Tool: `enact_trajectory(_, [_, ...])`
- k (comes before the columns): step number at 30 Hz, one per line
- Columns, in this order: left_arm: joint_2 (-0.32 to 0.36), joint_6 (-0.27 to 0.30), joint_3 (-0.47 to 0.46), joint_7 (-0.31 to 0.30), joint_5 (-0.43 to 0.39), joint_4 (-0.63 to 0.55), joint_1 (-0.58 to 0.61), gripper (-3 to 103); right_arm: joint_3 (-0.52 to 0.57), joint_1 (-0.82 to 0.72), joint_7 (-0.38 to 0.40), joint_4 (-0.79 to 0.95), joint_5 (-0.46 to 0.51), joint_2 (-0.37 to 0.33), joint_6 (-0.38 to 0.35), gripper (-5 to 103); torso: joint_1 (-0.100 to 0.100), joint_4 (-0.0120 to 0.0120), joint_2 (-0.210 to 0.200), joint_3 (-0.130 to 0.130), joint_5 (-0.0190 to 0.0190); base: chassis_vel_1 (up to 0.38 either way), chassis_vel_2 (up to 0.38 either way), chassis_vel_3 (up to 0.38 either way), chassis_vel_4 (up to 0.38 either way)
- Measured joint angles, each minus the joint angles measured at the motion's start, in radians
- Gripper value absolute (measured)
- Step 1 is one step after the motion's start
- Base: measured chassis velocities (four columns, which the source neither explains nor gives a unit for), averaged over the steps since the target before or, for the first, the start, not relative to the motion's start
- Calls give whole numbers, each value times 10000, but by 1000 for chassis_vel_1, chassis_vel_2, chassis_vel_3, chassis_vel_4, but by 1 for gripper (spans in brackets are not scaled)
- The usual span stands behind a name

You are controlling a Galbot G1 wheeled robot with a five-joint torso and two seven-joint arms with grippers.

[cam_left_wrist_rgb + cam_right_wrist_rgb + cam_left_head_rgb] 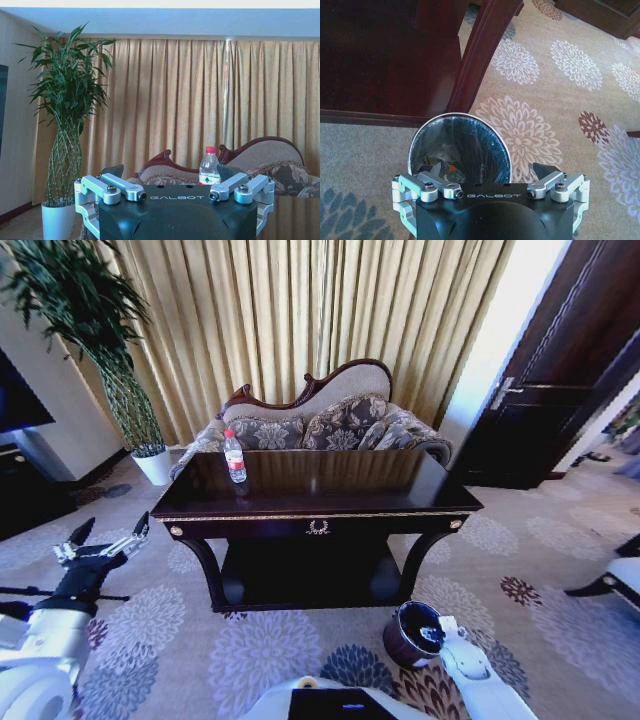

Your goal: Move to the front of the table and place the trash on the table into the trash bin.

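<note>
The right gripper (490, 172) is held low at about 5 o'clock in the head view, its fingers spread apart with nothing between them, directly over the rim of the bin (460, 145). The bin is seen standing on the carpet (300, 650) beside the counter's right front leg, and litter can be made out inside it. The placement is judged deliberate, with the arm poised above the opening as if for a drop.

At about 8 o'clock the left gripper (104, 537) is raised well above the counter top, its fingers likewise apart and empty. It is pointed toward the bottle (210, 167), which is framed between the fingertips in the left wrist view but stands well beyond them. This is read as an approach lined up for a grasp not yet made.

The counter (320, 512) is faced squarely at 12 o'clock, so the drive to its front is judged done. The bottle (234, 457) is seen upright near the far left corner of the glossy top, capped and untouched. No paper scraps can be made out on the top.

Behind the counter a sofa (330, 420) is set against curtains (300, 310), and a plant (100, 330) in a white pot is placed at 10 o'clock.
</note>
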Motion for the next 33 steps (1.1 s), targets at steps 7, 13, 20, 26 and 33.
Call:
enact_trajectory(7, [-15,15,34,0,-4,-1,8,100,-9,-64,-6,141,52,1,-31,100,0,0,0,0,0,0,0,0,0])
enact_trajectory(13, [2,19,45,-5,-5,-1,0,100,30,-112,-9,571,499,-36,18,100,0,0,0,0,0,0,0,0,0])
enact_trajectory(20, [-51,18,227,-8,20,-4,11,100,342,-698,-52,2941,1024,-409,1211,100,0,0,0,0,0,0,0,0,0])
enact_trajectory(26, [-119,-2,210,-44,29,17,84,100,1390,-1226,-353,5670,1488,-499,1562,100,0,2,0,0,0,0,0,0,0])
enact_trajectory(33, [-156,-113,241,-121,41,126,57,100,2031,-1689,295,9070,3500,-667,1581,100,0,1,1,-1,-4,0,0,0,0])
